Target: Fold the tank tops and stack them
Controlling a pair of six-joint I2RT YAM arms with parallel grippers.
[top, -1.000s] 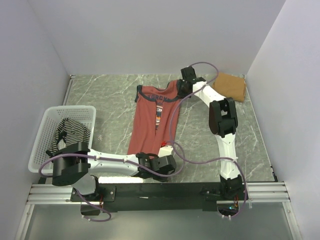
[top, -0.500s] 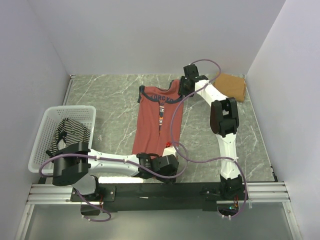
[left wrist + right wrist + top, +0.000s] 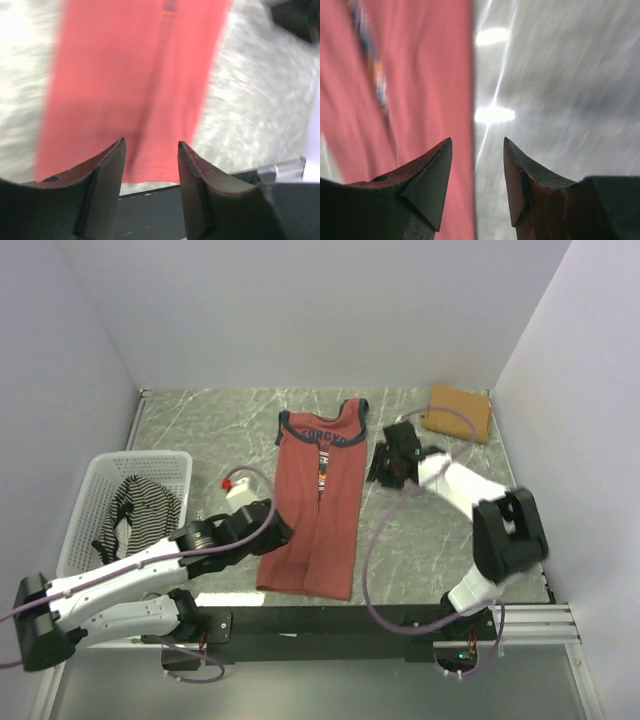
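Observation:
The rust-red tank top (image 3: 318,502) with dark trim lies flat and lengthwise on the marble table, neck at the far end. It also fills the left wrist view (image 3: 135,75) and the left half of the right wrist view (image 3: 420,75). My left gripper (image 3: 272,533) hovers at the top's near left edge, open (image 3: 150,144), with nothing between its fingers. To the right of the top's upper half, my right gripper (image 3: 380,468) is open and empty (image 3: 478,141). The tan-brown tank top (image 3: 460,412) lies folded at the far right. A striped tank top (image 3: 135,505) is bunched in the basket.
The white mesh basket (image 3: 90,480) stands at the left edge of the table. A black rail (image 3: 330,620) runs along the near edge, just beyond the red top's hem. White walls close in the table on three sides.
Both grippers have opened and let go of the rust-red top. The left arm swung out to the left of the hem; the right arm drew back from the shoulder strap to the top's right side.

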